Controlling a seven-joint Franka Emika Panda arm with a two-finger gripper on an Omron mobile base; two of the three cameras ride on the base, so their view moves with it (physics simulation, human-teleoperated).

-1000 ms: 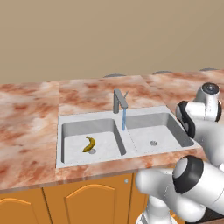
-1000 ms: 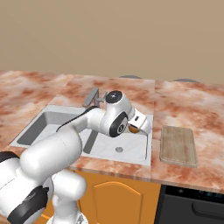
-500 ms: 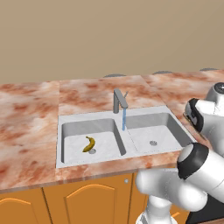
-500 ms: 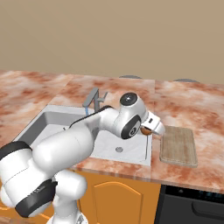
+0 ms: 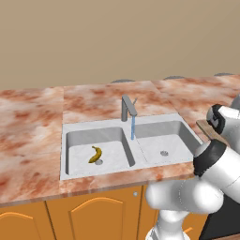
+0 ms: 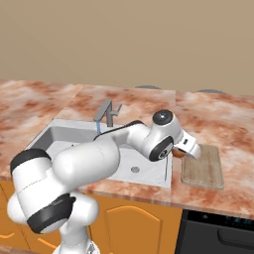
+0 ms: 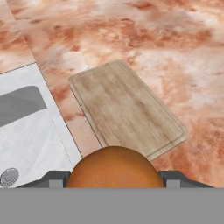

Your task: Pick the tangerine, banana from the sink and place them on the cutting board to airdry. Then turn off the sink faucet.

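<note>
Gripping the tangerine (image 7: 114, 167) in the pincer (image 7: 114, 178) above the cutting board (image 7: 127, 108), banana (image 5: 95, 154) in sink (image 5: 75, 173)

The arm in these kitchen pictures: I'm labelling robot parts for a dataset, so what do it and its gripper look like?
The arm is built of fat, rounded, glossy white segments with dark grey to black bands at the joints. A round dark cap tops its wrist joint. In the hand view, the two-finger gripper shows small dark grey finger tips. A thin black cable-like line is visible along the arm.

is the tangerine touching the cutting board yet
Apart. In the hand view the tangerine sits between the fingertips of the gripper, held above the near edge of the cutting board.
</note>
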